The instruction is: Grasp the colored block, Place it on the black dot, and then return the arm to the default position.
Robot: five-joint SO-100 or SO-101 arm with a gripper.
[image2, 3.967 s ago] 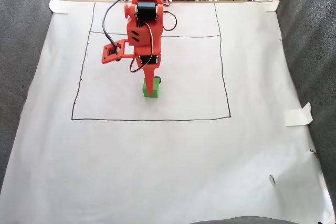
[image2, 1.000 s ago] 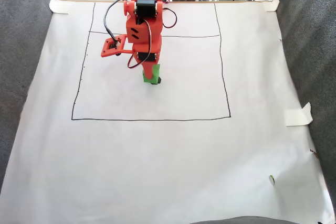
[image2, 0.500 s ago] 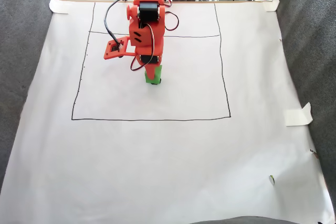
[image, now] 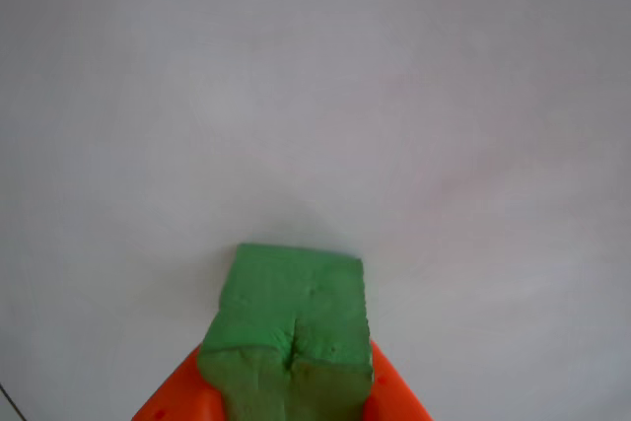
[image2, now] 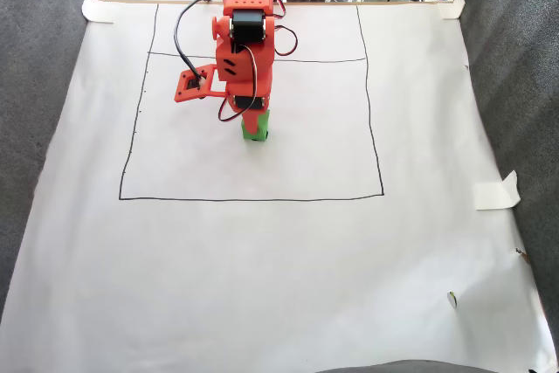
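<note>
Between the gripper (image: 286, 396) fingers sits the colored block (image: 291, 308), pinched

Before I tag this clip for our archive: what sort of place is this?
Probably a homemade tabletop robot test area: white paper taped down with hand-drawn lines, an orange arm trailing loose wires, and a green block in its gripper.

Fixed view: I look down from high, facing the arm (image2: 244, 50).
Other view: close, just above the paper (image: 315, 76).
Shared: the colored block (image2: 254, 127).
</note>
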